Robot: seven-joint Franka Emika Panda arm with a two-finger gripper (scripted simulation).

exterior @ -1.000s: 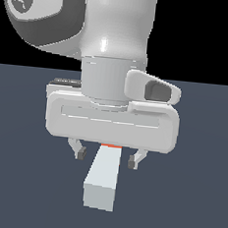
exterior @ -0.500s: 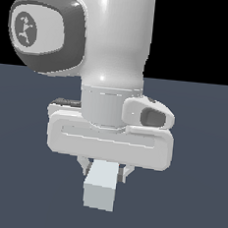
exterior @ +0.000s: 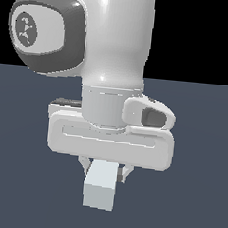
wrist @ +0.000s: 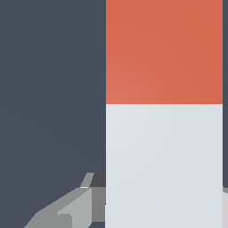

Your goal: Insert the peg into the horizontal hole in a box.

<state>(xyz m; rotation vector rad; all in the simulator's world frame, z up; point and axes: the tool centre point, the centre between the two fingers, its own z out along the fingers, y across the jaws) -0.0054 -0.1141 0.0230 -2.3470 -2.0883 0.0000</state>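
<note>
Exterior view: white, glossy Panda arm point(exterior: 118, 42) filling the upper frame, wrist pointing straight down over a flat dark slate-blue surface point(exterior: 197, 193). Broad white pincer point(exterior: 102, 176) body hanging low, close to the surface. Long square-section peg, pale grey-white with a red-orange end point(exterior: 100, 186), lying flat on the surface directly beneath the pincer body, its pale end face pointing toward the camera and projecting out from under the hand. Red-orange end hidden behind the hand in this view. Short grey fingers point(exterior: 125, 172) showing just beside the peg on either side, at its upper edges.

Wrist view: peg point(wrist: 164, 133) seen from above at close range, pale section nearest the camera, red-orange section beyond, sharp straight boundary between the two colours. One grey finger point(wrist: 75, 209) lying against the peg's long side; a sliver of the opposite finger at the frame edge on the other side. Fingers straddling the pale section. Contact appears made on both sides, yet a firm clench not confirmable; state of grip: cannot tell. Tan box and its hole not in either view.
</note>
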